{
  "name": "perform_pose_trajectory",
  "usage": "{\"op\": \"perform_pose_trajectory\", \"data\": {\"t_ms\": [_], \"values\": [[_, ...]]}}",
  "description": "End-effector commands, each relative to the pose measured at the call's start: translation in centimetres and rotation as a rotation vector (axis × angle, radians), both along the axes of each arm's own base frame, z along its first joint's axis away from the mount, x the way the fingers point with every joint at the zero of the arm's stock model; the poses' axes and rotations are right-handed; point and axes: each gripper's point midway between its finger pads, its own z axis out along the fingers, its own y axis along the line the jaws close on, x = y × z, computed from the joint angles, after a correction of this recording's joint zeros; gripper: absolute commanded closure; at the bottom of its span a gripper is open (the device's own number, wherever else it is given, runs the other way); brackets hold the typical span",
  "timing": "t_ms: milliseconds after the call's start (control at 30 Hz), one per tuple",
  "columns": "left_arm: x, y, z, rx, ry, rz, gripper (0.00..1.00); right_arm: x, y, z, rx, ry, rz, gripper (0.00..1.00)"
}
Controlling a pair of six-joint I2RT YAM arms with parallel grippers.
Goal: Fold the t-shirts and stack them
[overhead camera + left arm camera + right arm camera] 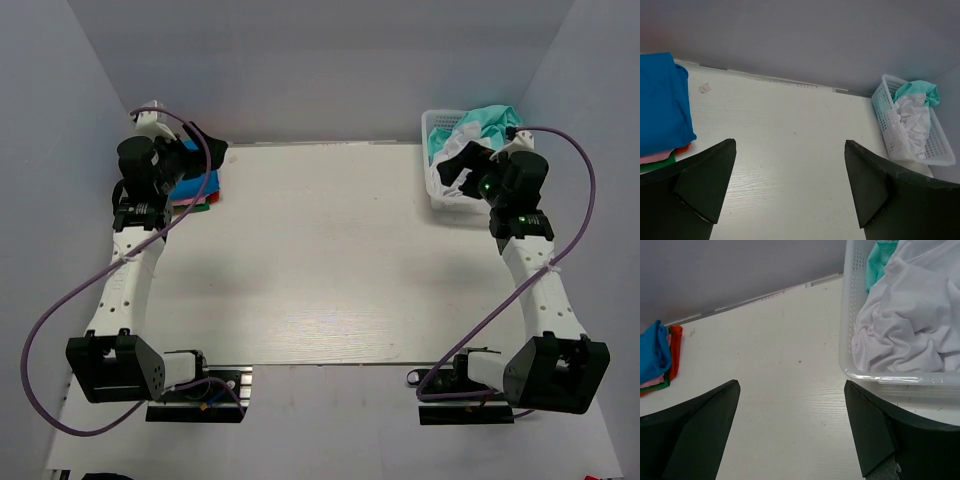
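A folded stack of t-shirts [196, 187] lies at the table's far left, bright blue [662, 105] on top, with red-pink and dark green edges [671, 357] showing beneath. My left gripper [205, 148] hovers over this stack, open and empty [789, 145]. A crumpled white t-shirt [905, 330] and a teal-green t-shirt [492, 120] fill the white mesh basket [437, 190] at the far right. My right gripper [452, 168] hangs over the basket's near-left part, open and empty [791, 384]. The basket also shows in the left wrist view [887, 125].
The pale wood tabletop [320, 260] stretches between stack and basket. Grey walls close in the back and both sides. Purple cables loop from each arm down to the bases at the near edge.
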Motion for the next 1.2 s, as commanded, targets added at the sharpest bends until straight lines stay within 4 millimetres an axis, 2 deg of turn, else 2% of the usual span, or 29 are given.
{"op": "perform_pose_trajectory", "data": {"t_ms": [0,200,233,267,300,333,367,400,433,467,500,533,567,600,633,667,767,800,833,867,900,967,1000,1033,1067,1133,1167], "values": [[-0.3,-0.2,-0.6,-0.007,0.037,-0.004,0.01,0.3,0.2,1.0,0.002,-0.017,0.017,0.10],[0.3,-0.2,-1.6,-0.009,0.087,-0.004,0.01,2.0,-0.5,0.0,-0.097,-0.020,0.029,0.10],[0.4,-0.1,-2.0,-0.009,0.096,-0.004,0.01,2.6,-1.6,-1.1,-0.108,0.047,-0.030,0.10],[0.4,-0.1,-2.2,-0.009,0.105,-0.004,0.01,3.7,-2.2,-1.2,-0.104,0.078,-0.062,0.10],[0.6,-0.1,-2.6,-0.010,0.114,-0.004,0.01,4.1,-2.5,-3.1,-0.093,0.156,-0.078,0.10],[0.5,-0.1,-2.8,-0.010,0.123,-0.004,0.01,4.6,-3.5,-2.7,-0.114,0.170,-0.126,0.10],[0.7,-0.1,-3.1,-0.010,0.132,-0.004,0.01,6.2,-3.9,-4.0,-0.124,0.210,-0.131,0.10],[0.7,-0.1,-3.1,-0.010,0.133,-0.004,0.01,6.8,-4.1,-3.3,-0.155,0.212,-0.118,0.10],[0.8,-0.1,-3.5,-0.011,0.142,-0.004,0.01,7.3,-4.5,-3.5,-0.166,0.230,-0.129,0.10],[1.0,-0.1,-3.9,-0.011,0.151,-0.004,0.01,7.0,-5.8,-4.8,-0.193,0.308,-0.180,0.10],[1.3,-0.3,-4.6,-0.014,0.169,-0.013,0.01,9.3,-7.0,-4.4,-0.215,0.313,-0.223,0.10],[1.6,-0.3,-5.1,-0.014,0.181,-0.013,0.01,9.8,-7.6,-4.5,-0.229,0.330,-0.243,0.10],[2.2,-0.2,-5.7,-0.015,0.197,-0.013,0.01,9.4,-8.8,-7.5,-0.250,0.451,-0.269,0.10],[2.4,-0.2,-5.6,-0.015,0.211,-0.012,0.01,11.5,-9.5,-5.8,-0.257,0.415,-0.296,0.10],[2.9,-0.2,-5.8,-0.007,0.213,-0.014,0.01,12.1,-10.0,-7.4,-0.270,0.455,-0.304,0.10],[3.5,-0.2,-6.2,-0.007,0.230,-0.014,0.01,13.0,-10.6,-7.2,-0.278,0.459,-0.313,0.10],[4.5,-0.5,-6.2,-0.013,0.233,-0.038,0.01,14.9,-11.6,-8.6,-0.293,0.454,-0.309,0.10],[4.6,-0.7,-6.5,-0.017,0.246,-0.049,0.01,15.4,-11.8,-9.2,-0.307,0.459,-0.299,0.10],[5.0,-0.7,-7.6,-0.018,0.270,-0.049,0.01,16.7,-12.5,-10.4,-0.322,0.474,-0.303,0.10],[5.3,-0.9,-7.4,-0.021,0.267,-0.062,0.01,16.8,-13.2,-11.1,-0.337,0.496,-0.324,0.10],[5.6,-1.1,-7.3,-0.024,0.264,-0.072,0.01,17.2,-13.8,-12.7,-0.345,0.524,-0.331,0.10],[6.0,-1.3,-8.0,-0.029,0.281,-0.087,0.01,18.2,-15.4,-13.5,-0.363,0.526,-0.377,0.10],[6.0,-1.4,-8.6,-0.033,0.302,-0.096,0.01,18.6,-15.8,-14.7,-0.370,0.538,-0.387,0.10],[6.3,-1.4,-8.5,-0.033,0.298,-0.096,0.01,18.9,-16.4,-15.3,-0.371,0.539,-0.396,0.10],[6.4,-1.6,-8.7,-0.037,0.309,-0.108,0.01,19.1,-16.8,-17.3,-0.375,0.563,-0.393,0.10],[6.8,-1.7,-9.7,-0.043,0.338,-0.116,0.01,20.6,-16.6,-18.1,-0.361,0.519,-0.362,0.10],[6.8,-2.0,-9.7,-0.048,0.346,-0.132,0.01,21.4,-16.6,-19.5,-0.359,0.516,-0.353,0.10]]}}
